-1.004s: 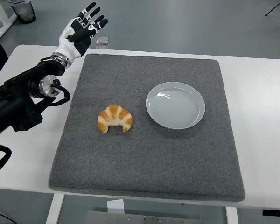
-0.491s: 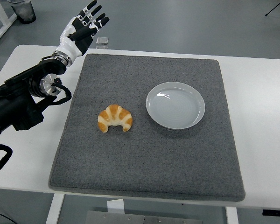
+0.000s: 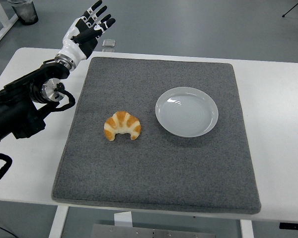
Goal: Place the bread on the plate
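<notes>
While the left robot hand (image 3: 88, 27) hovers with fingers spread and empty over the surface's far left corner, the bread (image 3: 122, 125) lies on the grey mat (image 3: 154, 168) just left of the plate (image 3: 186, 111), where a clumsy grasp might squash it.

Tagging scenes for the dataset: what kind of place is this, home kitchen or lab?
Most likely a lab or test bay, not a home: white height-adjustable table on a bare grey concrete floor, a grey felt mat as workspace, only a croissant and plate staged.
</notes>
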Robot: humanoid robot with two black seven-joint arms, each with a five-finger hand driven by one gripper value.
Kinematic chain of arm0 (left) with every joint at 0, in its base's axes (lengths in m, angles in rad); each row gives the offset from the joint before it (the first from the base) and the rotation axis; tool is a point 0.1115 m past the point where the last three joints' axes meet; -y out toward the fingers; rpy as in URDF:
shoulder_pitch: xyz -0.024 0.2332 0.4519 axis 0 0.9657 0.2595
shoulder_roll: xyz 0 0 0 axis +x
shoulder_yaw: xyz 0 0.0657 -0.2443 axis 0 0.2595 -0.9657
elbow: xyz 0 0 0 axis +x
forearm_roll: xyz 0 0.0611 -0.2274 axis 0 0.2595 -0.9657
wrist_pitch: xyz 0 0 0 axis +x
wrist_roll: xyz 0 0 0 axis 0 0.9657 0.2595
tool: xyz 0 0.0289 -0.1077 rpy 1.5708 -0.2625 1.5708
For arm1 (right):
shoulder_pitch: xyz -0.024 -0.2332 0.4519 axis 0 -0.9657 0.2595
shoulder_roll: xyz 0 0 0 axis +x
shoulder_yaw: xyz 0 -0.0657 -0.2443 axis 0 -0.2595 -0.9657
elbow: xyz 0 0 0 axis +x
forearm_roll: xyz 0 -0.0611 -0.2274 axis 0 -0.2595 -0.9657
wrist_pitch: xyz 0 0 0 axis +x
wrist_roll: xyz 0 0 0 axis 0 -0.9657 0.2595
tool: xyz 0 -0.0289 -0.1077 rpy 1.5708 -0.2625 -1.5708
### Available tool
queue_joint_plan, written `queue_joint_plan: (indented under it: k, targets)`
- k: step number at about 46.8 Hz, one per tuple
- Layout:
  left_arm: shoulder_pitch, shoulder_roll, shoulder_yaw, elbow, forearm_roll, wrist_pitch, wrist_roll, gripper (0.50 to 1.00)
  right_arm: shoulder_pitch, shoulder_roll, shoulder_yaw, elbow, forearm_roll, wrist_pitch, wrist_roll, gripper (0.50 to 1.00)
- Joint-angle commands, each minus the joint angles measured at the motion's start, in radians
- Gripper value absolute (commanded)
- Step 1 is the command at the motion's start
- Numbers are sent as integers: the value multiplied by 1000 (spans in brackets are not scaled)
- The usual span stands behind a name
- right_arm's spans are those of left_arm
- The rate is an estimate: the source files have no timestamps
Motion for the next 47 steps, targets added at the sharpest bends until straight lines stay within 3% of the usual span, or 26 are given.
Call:
queue_joint_plan:
  k: [1,14,24,34,42,47]
  targets:
    - [-1,1,0,0,0,3,0,990,2,0,1,1,0,2,0,954]
    - [-3,24,3,-60,-2,22,6,990,2,0,1,1,2,3,0,952]
    - [-50,175,40,-314,-2,134,24,990,2,0,1,1,2,3,0,952]
    - [-193,305,216,-474,0,212,31,990,2,0,3,2,2,3,0,952]
    - [-337,393,414,-557,2,217,31,990,2,0,3,2,2,3,0,952]
    - [-469,439,604,-621,3,215,31,990,2,0,3,2,2,3,0,952]
